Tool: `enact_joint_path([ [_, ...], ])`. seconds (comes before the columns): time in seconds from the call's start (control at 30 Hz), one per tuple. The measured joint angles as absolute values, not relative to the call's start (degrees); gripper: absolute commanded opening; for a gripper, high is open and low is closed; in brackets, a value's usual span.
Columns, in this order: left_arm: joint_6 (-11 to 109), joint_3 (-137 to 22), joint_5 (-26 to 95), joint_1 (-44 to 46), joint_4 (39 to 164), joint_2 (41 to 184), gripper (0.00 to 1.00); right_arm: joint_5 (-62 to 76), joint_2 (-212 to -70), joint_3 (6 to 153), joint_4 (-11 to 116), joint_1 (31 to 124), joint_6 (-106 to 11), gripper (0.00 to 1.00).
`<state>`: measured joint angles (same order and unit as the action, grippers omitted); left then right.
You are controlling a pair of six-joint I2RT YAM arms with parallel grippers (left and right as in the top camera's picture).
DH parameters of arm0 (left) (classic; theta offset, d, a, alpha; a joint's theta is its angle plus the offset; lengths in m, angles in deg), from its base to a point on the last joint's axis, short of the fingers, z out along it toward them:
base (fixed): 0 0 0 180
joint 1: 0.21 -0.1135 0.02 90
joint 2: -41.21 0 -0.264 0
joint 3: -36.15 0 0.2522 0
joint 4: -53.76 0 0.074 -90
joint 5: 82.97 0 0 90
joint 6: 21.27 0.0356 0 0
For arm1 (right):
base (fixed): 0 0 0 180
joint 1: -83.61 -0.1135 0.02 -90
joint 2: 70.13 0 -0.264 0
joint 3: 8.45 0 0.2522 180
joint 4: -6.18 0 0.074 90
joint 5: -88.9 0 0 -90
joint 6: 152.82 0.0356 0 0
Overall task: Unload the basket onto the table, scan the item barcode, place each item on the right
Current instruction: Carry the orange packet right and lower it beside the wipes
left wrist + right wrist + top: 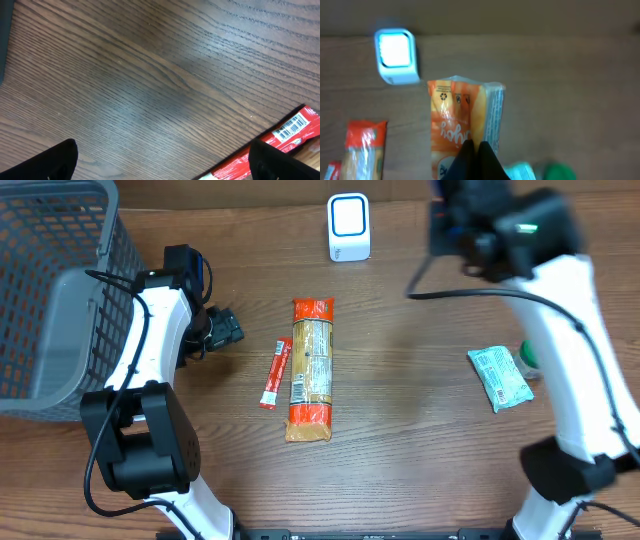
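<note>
Jaws: right gripper (476,160) clamping orange plastic packet (455,115), left gripper (162,162) gaping empty. We are facing glowing white scanner (395,55) at ten o'clock; carrying packet away from it.

Wood table (420,445): grey basket (45,255) left, white scanner (349,227) top, red stick (276,373) beside long pack (311,370) centre, teal pouch (500,377) right.

A grey mesh basket (50,240) sits at the left edge of the desk (420,410). Mid-desk lies a long packet (311,370) with orange ends, with a slim red sachet (276,373) just beside it. Well apart to the right, a teal pouch (499,377) lies near a small green object (527,355).
</note>
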<state>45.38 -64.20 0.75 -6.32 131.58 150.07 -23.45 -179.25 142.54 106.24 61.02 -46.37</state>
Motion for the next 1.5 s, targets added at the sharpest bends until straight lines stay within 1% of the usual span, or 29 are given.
enact_joint_path([
  [0.17, 45.4, -64.2, 0.7, -6.3, 131.6, 150.1, 1.0, -20.3, -176.8, 142.5, 116.2, 65.0, -43.3, 0.04],
  [0.33, 45.4, -64.2, 0.7, -6.3, 131.6, 150.1, 1.0, -15.8, -173.6, 139.7, 117.1, 67.6, -42.4, 0.04],
  [0.47, 45.4, -64.2, 0.7, -6.3, 131.6, 150.1, 1.0, -13.6, -167.7, 131.0, 117.1, 67.9, -42.2, 0.04],
  [0.63, 45.4, -64.2, 0.8, -6.3, 131.6, 150.1, 1.0, -12.9, -160.6, 114.9, 116.2, 67.9, -42.1, 0.04],
  [0.83, 45.4, -64.2, 0.7, -6.3, 131.6, 150.1, 1.0, -12.9, -160.4, 93.0, 104.4, 67.9, -43.6, 0.04],
  [0.93, 45.4, -64.2, 0.7, -6.3, 131.6, 150.1, 1.0, -13.0, -161.1, 81.7, 94.6, 67.9, -44.3, 0.04],
  [1.03, 45.4, -64.2, 0.7, -6.3, 131.6, 150.1, 1.0, -15.2, -161.2, 73.6, 84.7, 67.8, -44.9, 0.04],
  [1.27, 45.4, -64.2, 0.8, -6.3, 131.6, 150.1, 1.0, -21.5, -161.3, 63.8, 67.7, 67.9, -46.7, 0.04],
  [1.5, 45.4, -64.2, 0.7, -6.3, 131.6, 150.1, 1.0, -22.8, -161.3, 58.2, 58.0, 67.9, -50.8, 0.04],
])
